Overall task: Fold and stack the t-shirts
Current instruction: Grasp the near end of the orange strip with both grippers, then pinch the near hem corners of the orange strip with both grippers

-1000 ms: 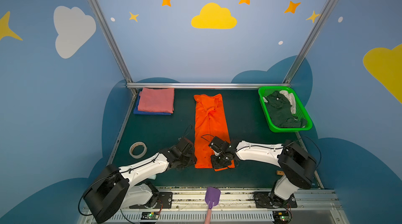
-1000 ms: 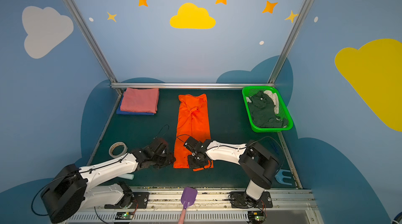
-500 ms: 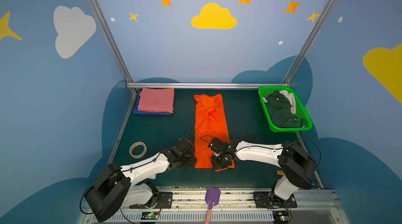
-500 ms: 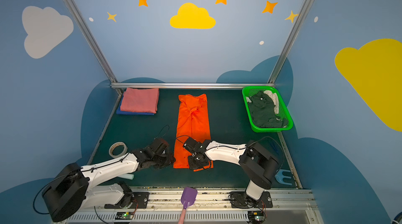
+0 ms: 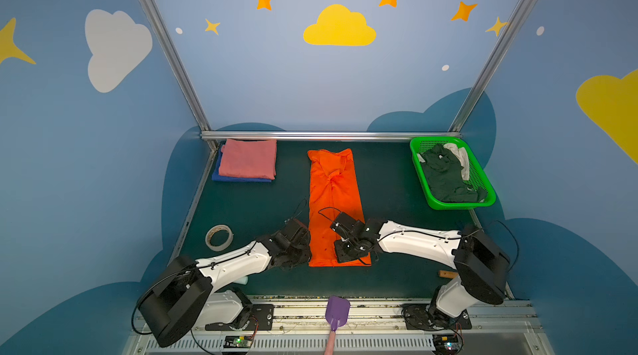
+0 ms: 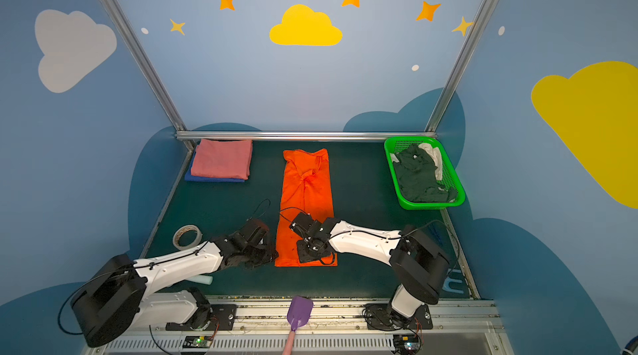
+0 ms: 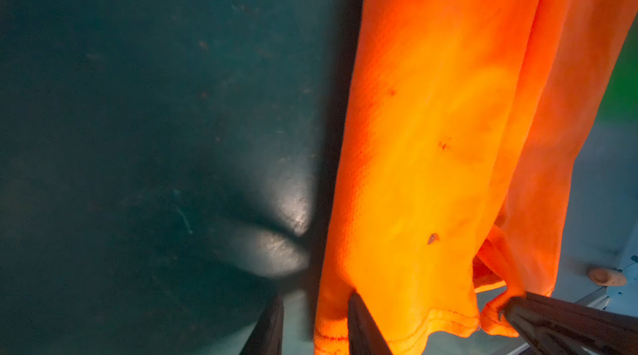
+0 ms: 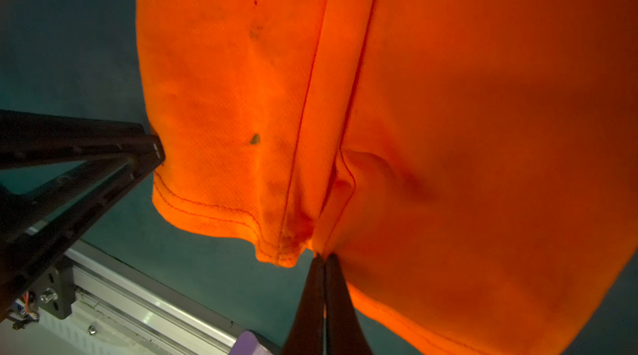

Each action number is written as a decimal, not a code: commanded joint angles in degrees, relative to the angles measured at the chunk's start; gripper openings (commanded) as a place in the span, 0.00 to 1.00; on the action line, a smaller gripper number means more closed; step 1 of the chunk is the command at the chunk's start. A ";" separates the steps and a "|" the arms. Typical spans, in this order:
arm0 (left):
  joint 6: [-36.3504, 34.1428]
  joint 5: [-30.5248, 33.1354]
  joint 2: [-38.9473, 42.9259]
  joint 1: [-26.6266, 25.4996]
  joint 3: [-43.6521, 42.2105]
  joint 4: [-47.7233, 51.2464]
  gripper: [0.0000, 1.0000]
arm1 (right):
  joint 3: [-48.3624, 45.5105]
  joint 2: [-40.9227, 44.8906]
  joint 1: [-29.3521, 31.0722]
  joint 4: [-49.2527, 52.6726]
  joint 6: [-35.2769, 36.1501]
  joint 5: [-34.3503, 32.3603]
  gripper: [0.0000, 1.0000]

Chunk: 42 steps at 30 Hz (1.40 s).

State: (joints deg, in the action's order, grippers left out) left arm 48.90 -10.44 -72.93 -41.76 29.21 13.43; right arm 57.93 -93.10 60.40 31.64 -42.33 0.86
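While the right pincer [image 8: 322, 257] is clamped tight on the near hem of the orange shirt [image 5: 333, 191], the left pincer [image 7: 316, 298] is only part open. Its fingers straddle the hem's other near corner, not squeezed onto it. Shirt's a long folded strip lying flat mid-surface [image 5: 390, 177], running away from the arms. Far left corner: pink shirt [image 5: 248, 161] folded on top of the blue shirt [image 5: 241, 180] — far right, a green basket [image 5: 448, 205] of dark clothes.

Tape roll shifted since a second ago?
No. The tape roll sits at the same spot beside the table's left edge strip in both top views.
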 commanded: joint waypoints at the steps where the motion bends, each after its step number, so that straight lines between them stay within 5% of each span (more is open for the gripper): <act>1: 0.03 -0.31 -0.32 -0.18 -0.45 0.10 0.33 | 2.38 -2.13 -0.24 0.82 0.71 -0.91 0.00; 12: 0.13 -0.20 0.15 -0.25 -0.79 0.36 0.31 | 3.33 -7.49 -0.18 -0.64 0.79 1.31 0.00; 17: 0.11 -0.13 0.24 -0.34 -0.78 0.37 0.32 | 3.28 -6.50 -0.18 -0.60 0.58 1.18 0.24; 25: 0.15 0.16 0.85 -0.35 -0.67 1.02 0.53 | 3.42 0.81 -0.20 0.76 0.89 0.06 0.37; 31: 0.32 0.94 1.97 -0.45 -0.91 1.66 0.58 | 0.96 6.11 -1.35 -0.09 0.90 -2.45 0.52; 34: 0.32 0.79 1.90 -0.44 -0.82 1.69 0.58 | -1.24 6.61 -3.27 -1.35 0.80 -0.95 0.49; 42: 0.53 0.34 1.37 -0.48 -0.91 1.49 0.53 | -4.97 4.00 -4.60 -6.87 0.17 4.98 0.05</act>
State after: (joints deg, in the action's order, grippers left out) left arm 49.32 -10.66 -71.77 -42.04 28.95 13.63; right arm 53.58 -87.61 55.61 27.55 -41.87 2.96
